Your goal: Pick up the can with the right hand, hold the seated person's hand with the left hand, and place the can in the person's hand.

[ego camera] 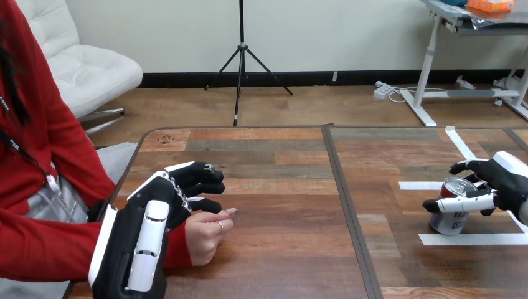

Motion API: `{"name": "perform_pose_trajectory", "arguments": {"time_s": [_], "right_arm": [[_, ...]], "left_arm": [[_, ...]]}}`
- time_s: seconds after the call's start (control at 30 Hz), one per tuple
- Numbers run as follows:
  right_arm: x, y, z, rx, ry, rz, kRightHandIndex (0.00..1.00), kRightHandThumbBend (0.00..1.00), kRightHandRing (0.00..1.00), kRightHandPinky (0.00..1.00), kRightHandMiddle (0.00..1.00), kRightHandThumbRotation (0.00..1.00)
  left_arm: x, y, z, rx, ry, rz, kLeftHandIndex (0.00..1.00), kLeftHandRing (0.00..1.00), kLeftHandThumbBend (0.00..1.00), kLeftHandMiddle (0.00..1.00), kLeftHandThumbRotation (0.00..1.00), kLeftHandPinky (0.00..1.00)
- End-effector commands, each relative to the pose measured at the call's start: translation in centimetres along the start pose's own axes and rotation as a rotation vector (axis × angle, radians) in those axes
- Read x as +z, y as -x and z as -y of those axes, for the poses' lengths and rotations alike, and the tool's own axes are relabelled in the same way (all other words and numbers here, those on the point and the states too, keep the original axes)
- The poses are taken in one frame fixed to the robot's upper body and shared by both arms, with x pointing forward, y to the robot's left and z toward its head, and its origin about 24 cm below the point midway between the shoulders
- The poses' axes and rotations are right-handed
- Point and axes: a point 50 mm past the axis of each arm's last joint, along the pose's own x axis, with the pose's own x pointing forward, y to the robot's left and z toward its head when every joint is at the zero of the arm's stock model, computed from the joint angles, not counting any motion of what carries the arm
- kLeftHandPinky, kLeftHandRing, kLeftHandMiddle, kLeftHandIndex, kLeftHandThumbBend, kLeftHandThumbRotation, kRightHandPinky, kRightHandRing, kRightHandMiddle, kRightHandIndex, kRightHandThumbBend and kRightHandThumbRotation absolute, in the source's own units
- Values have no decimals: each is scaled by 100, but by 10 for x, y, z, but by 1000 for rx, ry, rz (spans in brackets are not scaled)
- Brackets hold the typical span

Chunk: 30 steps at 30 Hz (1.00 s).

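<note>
I count one can: a red-and-silver metal can (449, 215) stands upright on the wooden table (280, 249), between white tape strips (473, 238). My right hand (505, 184) has thumb and fingers open round it, not yet closed. My left hand (140, 237) is over the person's hand (208, 235); it is not gripping.

Can (449, 215) on table (280, 187) R, between right hand's open fingers; person's hand (205, 233) L, beside left hand (143, 237).

Both the left robot hand (134, 243) and the right robot hand (507, 180) present black bodies, white back shells and black-and-white jointed fingers.
</note>
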Motion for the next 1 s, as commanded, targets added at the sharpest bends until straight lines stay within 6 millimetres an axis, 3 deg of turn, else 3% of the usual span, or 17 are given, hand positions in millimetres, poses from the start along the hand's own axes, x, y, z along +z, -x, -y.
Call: {"name": "perform_pose_trajectory", "arguments": {"time_s": [0.0, 0.77, 0.97], "right_arm": [[21, -1, 39, -104, 24, 73, 81, 100, 67, 51, 73, 42], [20, -1, 34, -124, 55, 91, 72, 100, 71, 64, 72, 32], [21, -1, 33, -128, 70, 103, 70, 95, 70, 66, 71, 26]], "left_arm": [[7, -13, 1, 12, 13, 77, 63, 66, 40, 66, 92, 54], [7, -14, 2, 4, 24, 78, 61, 65, 41, 65, 91, 45], [7, -14, 2, 4, 18, 80, 60, 65, 41, 65, 90, 43]]}}
